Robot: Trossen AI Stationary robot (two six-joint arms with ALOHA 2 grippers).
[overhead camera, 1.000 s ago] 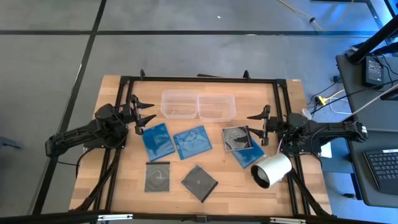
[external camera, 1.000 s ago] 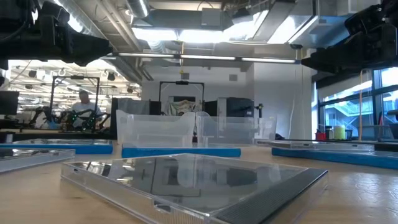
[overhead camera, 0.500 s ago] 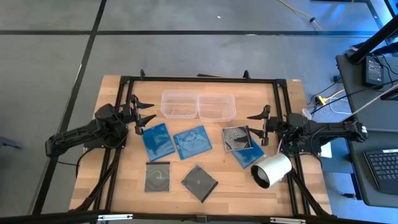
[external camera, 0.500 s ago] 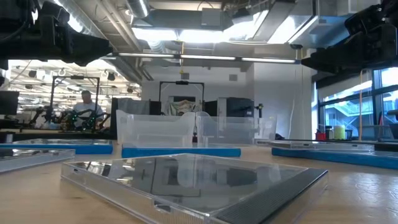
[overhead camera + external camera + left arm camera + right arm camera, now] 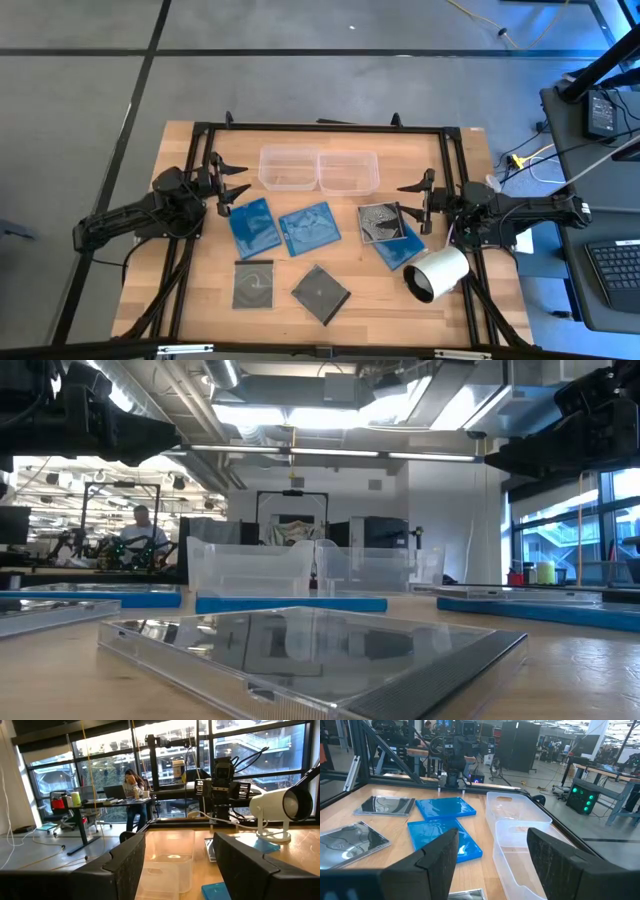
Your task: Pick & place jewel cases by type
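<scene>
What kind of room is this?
Probably a robotics lab or workshop: exposed ceiling ducts, a person at a desk full of gear, and another dark robot arm on a stand.

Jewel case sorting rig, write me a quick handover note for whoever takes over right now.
Left gripper: open, holding nothing, poised at the table's left side above the nearest blue case.
Right gripper: open, holding nothing, at the right side beside the stacked pair.
Cases, all flat on the table: two blue jewel cases in the middle; a dark case lying over a third blue one on the right; two more dark cases near the front edge.
Both clear tubs look empty.
Done: nothing sorted yet.
Left: all six cases. A white cylinder lies at front right.
</scene>
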